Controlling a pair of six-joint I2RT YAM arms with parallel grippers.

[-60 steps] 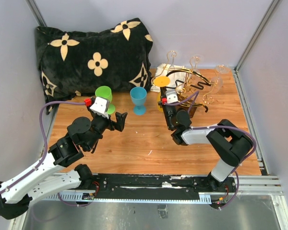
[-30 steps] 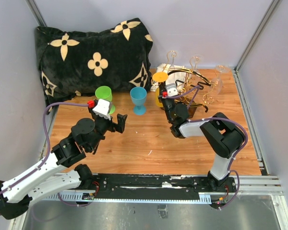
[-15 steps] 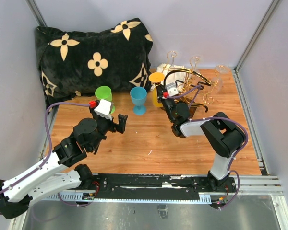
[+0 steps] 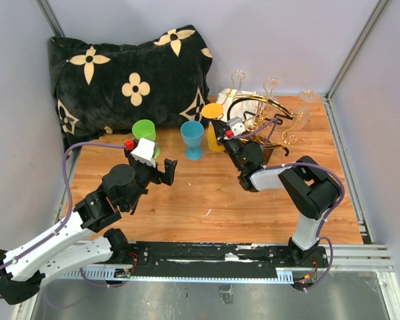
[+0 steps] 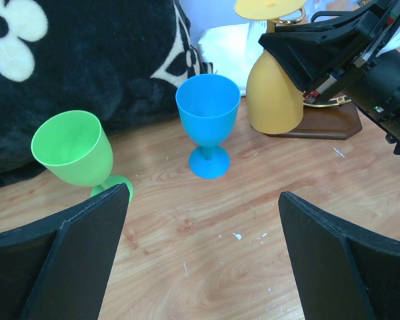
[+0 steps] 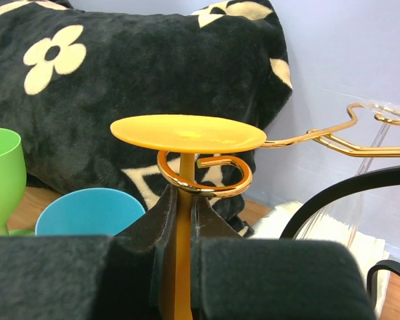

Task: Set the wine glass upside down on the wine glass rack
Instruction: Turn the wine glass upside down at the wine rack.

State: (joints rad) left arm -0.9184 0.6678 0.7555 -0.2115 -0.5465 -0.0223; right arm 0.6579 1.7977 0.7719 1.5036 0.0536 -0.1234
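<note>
Step in hand, as judged: hanging the glass. The right hand (image 6: 180, 230) is clamped tight on the stem of the inverted yellow plastic wine glass (image 4: 213, 137), foot uppermost, at the 9 o'clock edge of the gold wire wine glass rack (image 4: 280, 125), where a curled hook end appears to ring the stem just under the foot. Next the stem needs sliding in along the wires until the foot seats, then release; the left hand (image 4: 163, 168) hangs wide open and empty over the wooden desk (image 4: 207, 200). Against two seconds ago, the glass has shifted toward 9 o'clock, while the left arm has barely moved.
</note>
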